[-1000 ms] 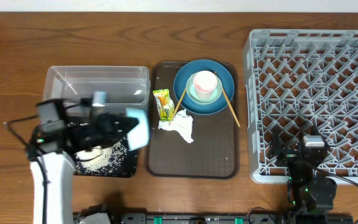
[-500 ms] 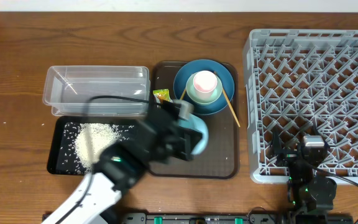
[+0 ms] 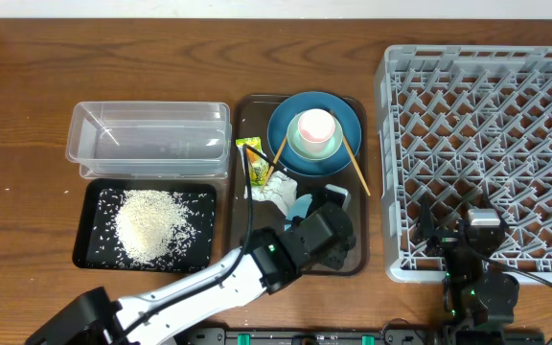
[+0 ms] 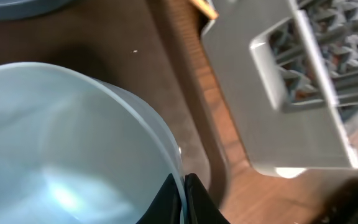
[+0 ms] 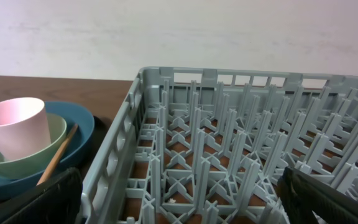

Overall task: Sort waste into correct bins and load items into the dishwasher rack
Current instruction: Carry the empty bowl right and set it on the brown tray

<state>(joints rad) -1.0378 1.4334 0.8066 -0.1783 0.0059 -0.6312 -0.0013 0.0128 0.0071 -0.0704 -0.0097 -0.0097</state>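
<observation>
My left gripper [image 3: 326, 230] is over the near right part of the brown serving tray [image 3: 257, 244]. In the left wrist view it [image 4: 184, 194] is shut on the rim of the small pale blue-white bowl [image 4: 61, 149], which looks empty. The rice [image 3: 147, 220] lies in the black tray [image 3: 89, 254]. The clear tub [image 3: 151, 139] is empty. The wrapper [image 3: 252, 158] and napkin [image 3: 278, 192] lie on the serving tray. The pink cup [image 3: 316, 126] stands in the mint-green bowl [image 3: 305, 149] on the blue plate [image 3: 348, 123], with chopsticks [image 3: 356, 165] beside. My right gripper [image 5: 179, 199] is open above the rack [image 3: 487, 96].
The rack's near left corner [image 4: 278, 81] is close to the right of the held bowl. The serving tray's right rim lies between the two. The right arm [image 3: 482, 240] rests at the rack's front edge.
My left arm has carried the pale bowl rightward from above the black tray to over the serving tray. The rice now lies in the black tray. The right arm has not moved.
</observation>
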